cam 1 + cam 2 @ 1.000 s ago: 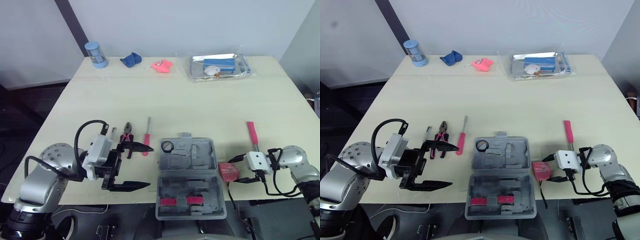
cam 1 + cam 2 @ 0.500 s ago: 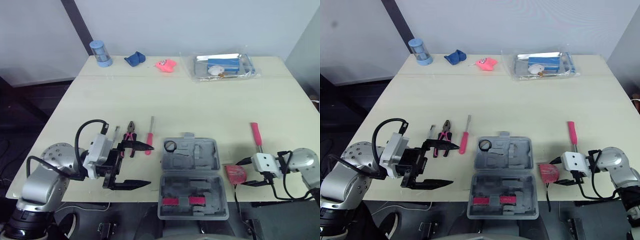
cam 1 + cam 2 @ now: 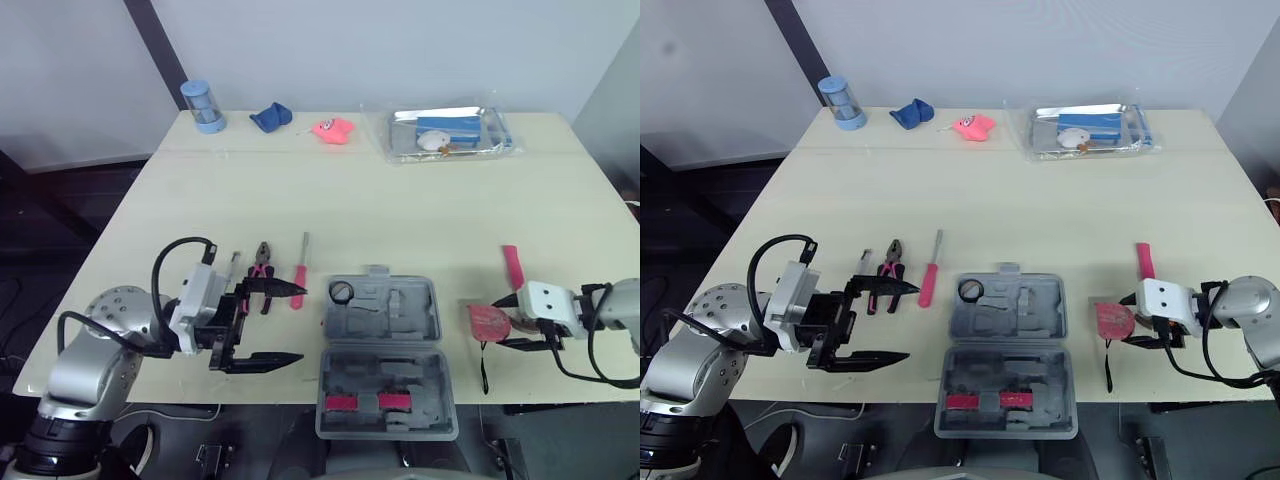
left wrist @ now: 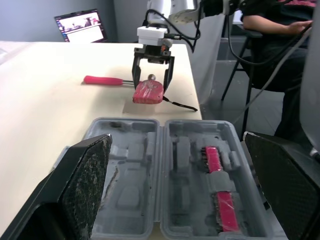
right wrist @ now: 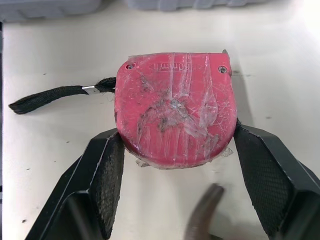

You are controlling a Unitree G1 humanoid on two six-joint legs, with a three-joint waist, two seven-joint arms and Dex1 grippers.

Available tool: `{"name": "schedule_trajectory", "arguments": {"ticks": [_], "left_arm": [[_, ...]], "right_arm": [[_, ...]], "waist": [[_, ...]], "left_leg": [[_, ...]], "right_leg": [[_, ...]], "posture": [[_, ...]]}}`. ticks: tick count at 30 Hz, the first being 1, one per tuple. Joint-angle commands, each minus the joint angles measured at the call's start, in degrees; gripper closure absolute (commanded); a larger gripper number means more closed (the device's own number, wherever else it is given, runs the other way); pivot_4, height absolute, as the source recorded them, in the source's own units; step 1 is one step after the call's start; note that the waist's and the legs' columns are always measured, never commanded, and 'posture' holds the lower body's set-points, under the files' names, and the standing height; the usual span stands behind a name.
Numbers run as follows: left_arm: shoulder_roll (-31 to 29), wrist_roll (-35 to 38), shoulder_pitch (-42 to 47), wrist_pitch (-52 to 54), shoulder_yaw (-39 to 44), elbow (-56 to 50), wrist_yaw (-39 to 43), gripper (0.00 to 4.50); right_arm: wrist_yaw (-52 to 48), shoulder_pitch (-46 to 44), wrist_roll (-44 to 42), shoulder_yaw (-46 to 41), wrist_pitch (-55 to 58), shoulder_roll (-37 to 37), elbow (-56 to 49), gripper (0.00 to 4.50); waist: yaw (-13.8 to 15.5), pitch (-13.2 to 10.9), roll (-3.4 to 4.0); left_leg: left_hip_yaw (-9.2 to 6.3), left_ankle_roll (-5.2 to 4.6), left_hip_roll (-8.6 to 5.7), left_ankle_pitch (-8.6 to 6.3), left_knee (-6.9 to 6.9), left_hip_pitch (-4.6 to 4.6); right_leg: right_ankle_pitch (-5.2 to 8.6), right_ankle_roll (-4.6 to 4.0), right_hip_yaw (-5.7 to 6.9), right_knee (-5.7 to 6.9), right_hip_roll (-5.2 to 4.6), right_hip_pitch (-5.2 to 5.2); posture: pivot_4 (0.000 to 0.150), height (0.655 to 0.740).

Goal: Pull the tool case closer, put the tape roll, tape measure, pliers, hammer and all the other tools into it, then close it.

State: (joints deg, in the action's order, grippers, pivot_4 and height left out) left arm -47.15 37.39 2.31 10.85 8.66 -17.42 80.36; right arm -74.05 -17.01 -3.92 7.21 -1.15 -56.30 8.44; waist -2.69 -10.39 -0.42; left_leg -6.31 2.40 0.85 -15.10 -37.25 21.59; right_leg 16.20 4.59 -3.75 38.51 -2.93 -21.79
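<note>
The right hand (image 5: 176, 142) grips the tape measure (image 5: 174, 107) only at its rounded end — it may slip free, or the strap (image 5: 50, 97) snag the case (image 3: 1040, 300) — while the left hand (image 3: 908, 322) gapes empty.

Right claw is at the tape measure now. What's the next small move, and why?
Probably carry it toward the robot's left, over the open tool case. The right claw seems to press its fingers against both sides of the red tape measure, which is just right of the case with its strap trailing, and the tray has free recesses.
</note>
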Motion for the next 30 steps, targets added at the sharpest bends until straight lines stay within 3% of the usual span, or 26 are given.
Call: {"name": "schedule_trajectory", "arguments": {"ticks": [1,9,16,23,30], "left_arm": [[0.0,0.3,0.0,-0.5,2.0,0.0,-1.0,0.0],[0.2,-0.1,-1.0,-1.1,3.6,1.4,-2.9,0.0],[-0.1,-0.4,-1.6,-1.7,4.5,2.4,-3.2,0.0],[-0.4,-0.5,-2.4,-2.0,5.2,2.6,-3.0,0.0],[-0.2,-0.8,-2.5,-2.2,5.3,2.8,-2.8,0.0]], "right_arm": [[1.8,-3.3,2.7,0.7,7.0,-0.9,-7.9,1.66],[2.9,-13.0,10.1,10.3,26.0,4.1,-19.2,1.66],[3.5,-19.5,16.1,19.7,38.1,9.6,-23.2,1.66],[4.6,-22.7,23.3,27.6,43.1,11.9,-22.6,1.66],[4.2,-23.0,25.0,30.0,42.5,12.9,-22.1,1.66]], "waist": [[0.1,0.0,0.0],[0.3,0.0,0.01],[0.3,0.0,0.02],[0.3,0.0,0.02],[0.2,0.0,0.01]], "left_leg": [[-0.02,0.0,0.0,0.0,0.0,0.01],[-0.1,0.0,-0.01,0.0,0.01,0.19],[-0.12,0.01,-0.01,0.0,0.02,0.38],[-0.14,0.01,-0.02,0.01,0.02,0.53],[-0.15,0.02,-0.03,0.01,-0.04,0.88]], "right_leg": [[0.0,0.0,0.01,0.0,0.01,-0.02],[0.0,0.0,0.11,-0.06,-0.02,-0.13],[0.0,-0.01,0.13,-0.05,-0.02,-0.37],[0.0,-0.01,0.15,0.0,-0.03,-0.56],[-0.01,-0.02,0.15,0.16,-0.03,-0.97]], "posture": [[0.15,0.74],[0.15,0.74],[0.15,0.74],[0.15,0.74],[0.15,0.74]]}}
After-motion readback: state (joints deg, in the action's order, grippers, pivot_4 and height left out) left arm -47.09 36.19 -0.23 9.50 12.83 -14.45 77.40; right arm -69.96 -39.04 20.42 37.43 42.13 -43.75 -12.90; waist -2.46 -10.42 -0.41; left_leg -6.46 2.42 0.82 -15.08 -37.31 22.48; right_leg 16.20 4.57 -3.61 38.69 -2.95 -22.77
